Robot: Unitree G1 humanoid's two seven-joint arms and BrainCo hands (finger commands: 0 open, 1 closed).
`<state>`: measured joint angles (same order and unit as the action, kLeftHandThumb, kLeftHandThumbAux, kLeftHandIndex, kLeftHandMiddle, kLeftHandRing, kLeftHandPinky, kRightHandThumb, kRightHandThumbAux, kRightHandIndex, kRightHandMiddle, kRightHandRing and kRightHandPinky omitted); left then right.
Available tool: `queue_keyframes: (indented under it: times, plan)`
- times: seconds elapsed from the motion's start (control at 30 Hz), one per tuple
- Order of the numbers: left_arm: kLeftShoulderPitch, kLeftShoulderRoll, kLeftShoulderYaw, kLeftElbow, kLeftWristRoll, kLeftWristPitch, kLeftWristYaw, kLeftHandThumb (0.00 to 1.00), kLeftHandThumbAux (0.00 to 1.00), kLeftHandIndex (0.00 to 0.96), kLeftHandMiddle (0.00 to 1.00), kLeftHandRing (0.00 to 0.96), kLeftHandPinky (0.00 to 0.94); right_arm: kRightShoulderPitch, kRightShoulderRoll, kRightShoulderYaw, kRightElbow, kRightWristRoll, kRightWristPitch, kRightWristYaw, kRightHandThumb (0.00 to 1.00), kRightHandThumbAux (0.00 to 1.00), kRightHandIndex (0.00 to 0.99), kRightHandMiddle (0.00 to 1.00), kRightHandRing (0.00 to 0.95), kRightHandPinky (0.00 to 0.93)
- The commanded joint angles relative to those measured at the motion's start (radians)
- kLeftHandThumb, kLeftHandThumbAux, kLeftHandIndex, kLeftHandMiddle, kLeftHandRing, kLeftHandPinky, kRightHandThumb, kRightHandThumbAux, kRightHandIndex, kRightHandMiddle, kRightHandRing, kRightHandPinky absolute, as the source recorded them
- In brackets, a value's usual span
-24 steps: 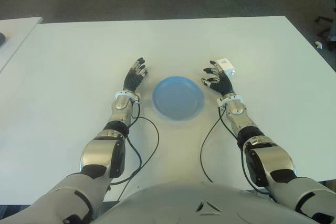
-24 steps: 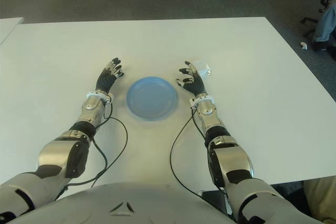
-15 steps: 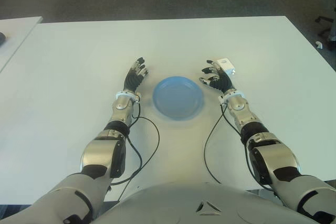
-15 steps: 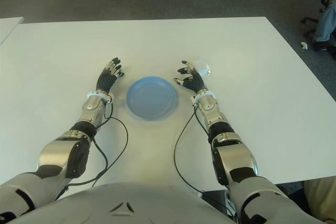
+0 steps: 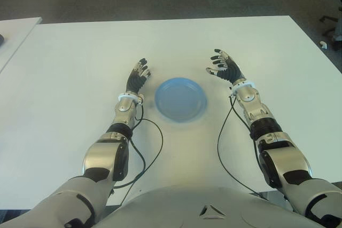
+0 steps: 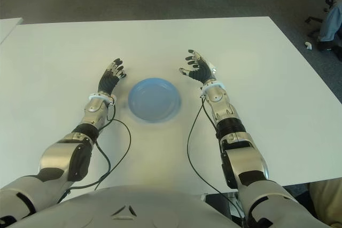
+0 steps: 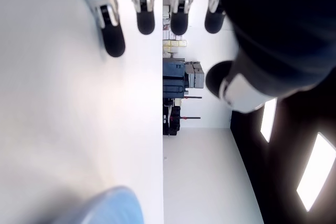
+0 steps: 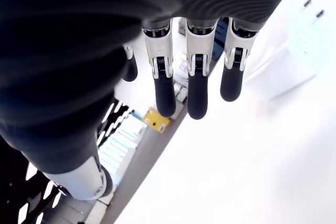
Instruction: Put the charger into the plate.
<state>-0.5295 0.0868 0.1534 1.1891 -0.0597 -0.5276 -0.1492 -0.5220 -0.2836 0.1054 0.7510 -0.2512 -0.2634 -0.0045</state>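
Observation:
The charger [image 8: 307, 35], a small white block with two prongs, lies on the white table [image 5: 80, 62] right of the blue plate [image 5: 180, 99]. My right hand [image 5: 223, 65] hovers over it with fingers [image 8: 197, 90] spread and holds nothing. In the eye views the hand covers most of the charger, and only a white sliver [image 6: 213, 68] shows past the fingers. The right wrist view shows the charger to the right of the fingers, apart from them. My left hand [image 5: 139, 75] shows open on the left side of the plate, whose rim [image 7: 113, 205] appears in the left wrist view.
Black cables [image 5: 155, 132] trail from both wrists across the table toward my body. A second white table [image 5: 16, 30] stands at the far left. Past the table's right edge are chair parts [image 5: 331, 28] on the dark floor.
My right hand has risen a little, over the charger, which showed beside the fingers before. The left hand and the plate have not moved.

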Motion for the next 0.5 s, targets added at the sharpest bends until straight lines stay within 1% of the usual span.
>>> queue_keyframes:
  times: [0.03, 0.13, 0.3, 0.5]
  plan:
    - [0.023, -0.007, 0.002, 0.030, 0.003, 0.028, -0.003, 0.000, 0.680, 0.000, 0.000, 0.000, 0.000, -0.025, -0.002, -0.009, -0.005, -0.002, 0.011, -0.013, 0.467, 0.701, 0.055, 0.195, 0.227, 0.281]
    - [0.023, -0.008, 0.001, 0.031, 0.006, 0.028, 0.001, 0.000, 0.676, 0.000, 0.000, 0.000, 0.000, -0.041, -0.001, -0.009, 0.022, -0.016, -0.023, -0.054, 0.447, 0.673, 0.048, 0.172, 0.214, 0.275]
    - [0.023, -0.009, 0.000, 0.032, 0.007, 0.032, 0.006, 0.000, 0.669, 0.000, 0.000, 0.000, 0.000, -0.069, 0.003, -0.005, 0.087, -0.042, -0.086, -0.140, 0.423, 0.600, 0.047, 0.134, 0.180, 0.230]
    - [0.023, -0.011, 0.001, 0.032, 0.006, 0.030, 0.006, 0.001, 0.673, 0.000, 0.000, 0.000, 0.000, -0.104, 0.008, 0.003, 0.161, -0.073, -0.146, -0.237, 0.414, 0.551, 0.047, 0.107, 0.153, 0.212]
